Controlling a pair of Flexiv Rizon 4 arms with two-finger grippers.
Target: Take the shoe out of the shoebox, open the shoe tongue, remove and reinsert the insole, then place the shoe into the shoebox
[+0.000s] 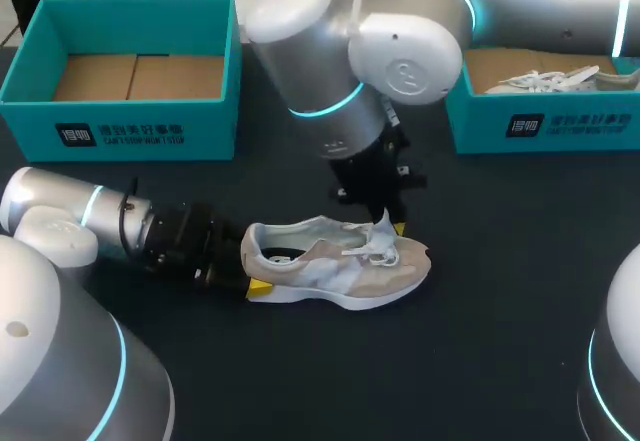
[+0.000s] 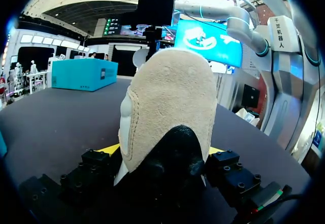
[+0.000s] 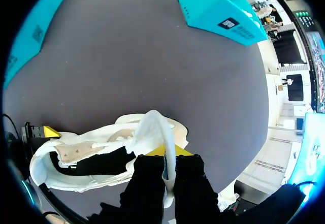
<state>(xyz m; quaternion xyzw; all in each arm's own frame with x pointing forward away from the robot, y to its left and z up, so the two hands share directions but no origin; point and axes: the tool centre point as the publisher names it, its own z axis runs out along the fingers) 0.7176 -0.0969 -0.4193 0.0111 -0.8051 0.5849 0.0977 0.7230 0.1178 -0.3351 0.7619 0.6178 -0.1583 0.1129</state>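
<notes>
Shoe on the counter, gripped at heel and tongue.
The shoe (image 1: 340, 266) rests on its sole on the dark counter (image 1: 500, 301), in front of the two teal boxes (image 1: 130, 71), toe to the right. The left hand (image 1: 250, 269) is clamped on its heel, one finger on each side. The right hand (image 3: 168, 155) hangs above, pinched together on the tongue (image 3: 152, 127), which stands upright.

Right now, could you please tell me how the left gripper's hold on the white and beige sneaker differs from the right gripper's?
The left gripper lies low along the dark table and clamps the heel of the white and beige sneaker; the right gripper points down from above and pinches its white tongue. The left holds the shoe's rear end, the right its upper middle. Both are shut on the same sneaker.
</notes>
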